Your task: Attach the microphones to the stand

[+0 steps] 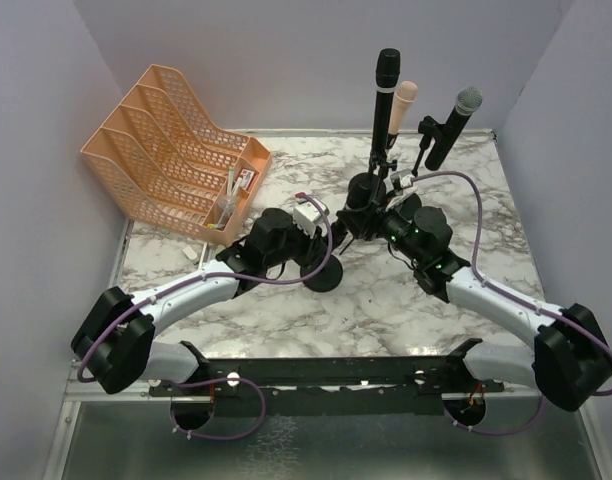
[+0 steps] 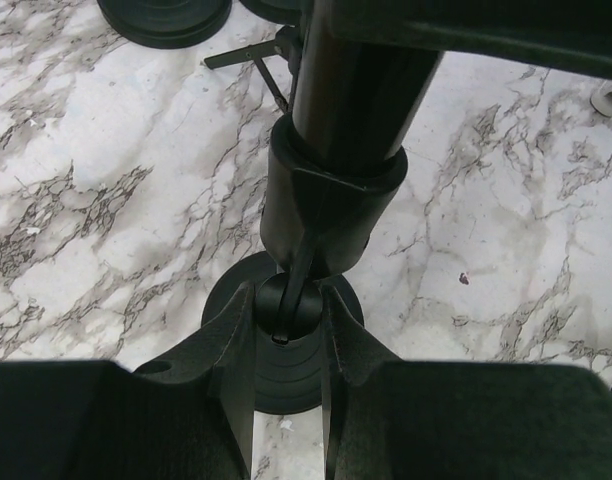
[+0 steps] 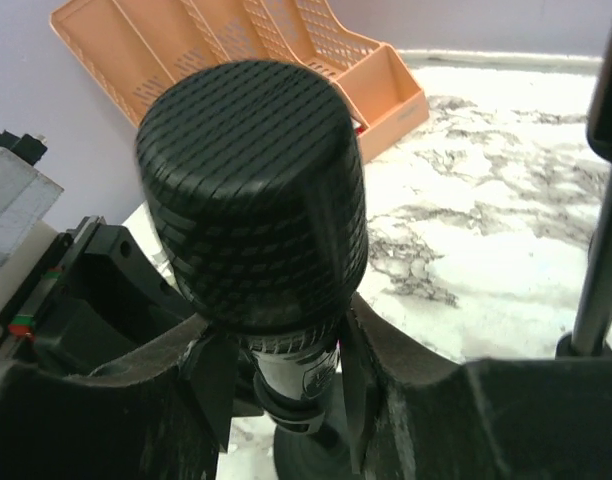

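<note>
Well, orange organizer (image 1: 156,150) (front slot): small oddments (image 1: 231,198)

Marble table (image 1: 386,310) carries an orange file rack (image 1: 171,140) and black stand base (image 1: 324,275)

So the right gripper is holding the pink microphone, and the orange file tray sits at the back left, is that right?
Not quite. The right gripper holds a black microphone, as the right wrist view shows. The pink microphone is already up by the stand in the top view. The orange file tray does sit at the back left.
</note>
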`<state>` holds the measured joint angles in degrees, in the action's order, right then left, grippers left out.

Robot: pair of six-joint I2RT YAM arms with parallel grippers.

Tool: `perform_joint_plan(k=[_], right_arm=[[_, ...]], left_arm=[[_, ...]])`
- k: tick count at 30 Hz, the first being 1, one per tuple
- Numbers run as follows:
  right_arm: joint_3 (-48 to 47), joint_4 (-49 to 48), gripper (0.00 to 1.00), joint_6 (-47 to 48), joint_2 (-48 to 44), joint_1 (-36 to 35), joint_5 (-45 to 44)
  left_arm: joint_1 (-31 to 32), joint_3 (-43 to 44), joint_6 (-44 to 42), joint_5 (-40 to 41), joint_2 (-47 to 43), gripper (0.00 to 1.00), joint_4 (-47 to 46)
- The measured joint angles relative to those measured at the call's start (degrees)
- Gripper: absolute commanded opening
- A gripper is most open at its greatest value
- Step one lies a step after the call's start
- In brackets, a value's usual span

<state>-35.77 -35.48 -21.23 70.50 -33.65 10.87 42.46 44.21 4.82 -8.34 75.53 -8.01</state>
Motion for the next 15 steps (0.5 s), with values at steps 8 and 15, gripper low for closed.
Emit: perform_joint_plan(k=[8, 15], right_arm=[[-9.31, 20.83, 0.72, -1.53, -7.02, -1.95, -3.58], [-16.44, 26.64, 0.74, -0.39, -11.13, -2.19, -6.23]], left_arm=[[0.35, -0.83, 1.57, 4.02, 0.00, 0.00, -2.38], [0.24, -0.85, 2.21, 10.69, 0.00, 0.00, -2.51]])
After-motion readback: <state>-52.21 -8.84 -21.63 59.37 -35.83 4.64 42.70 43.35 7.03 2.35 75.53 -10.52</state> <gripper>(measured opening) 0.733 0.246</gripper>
